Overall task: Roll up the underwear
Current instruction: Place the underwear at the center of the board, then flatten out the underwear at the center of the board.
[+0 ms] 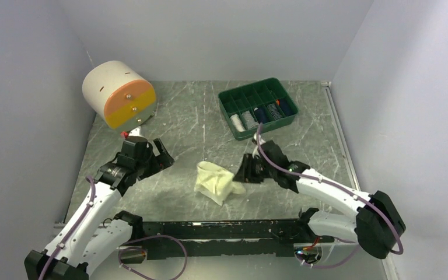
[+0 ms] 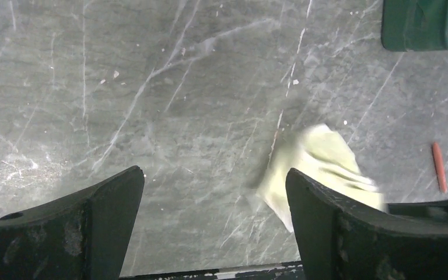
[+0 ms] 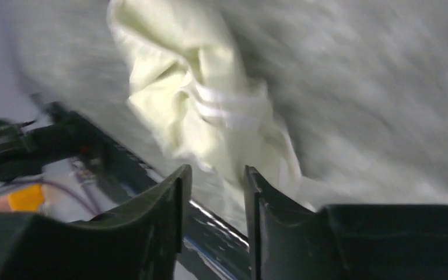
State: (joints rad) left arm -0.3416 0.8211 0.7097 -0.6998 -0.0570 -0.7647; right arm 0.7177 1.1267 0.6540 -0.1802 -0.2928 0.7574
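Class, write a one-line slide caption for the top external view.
Crumpled cream underwear, the right gripper at its edge, the left gripper open and apart, a green tray behind.

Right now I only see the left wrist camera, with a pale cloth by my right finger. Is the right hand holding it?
Observer: The right hand sits at the cloth's right edge, fingers narrowly apart; blur hides whether they pinch it.
Operator: Is it rolled yet?
Observer: No, the right wrist camera shows it crumpled, with two white stripes.
Operator: Anything behind my left hand?
Observer: A white drum with an orange face, at the table's back left.
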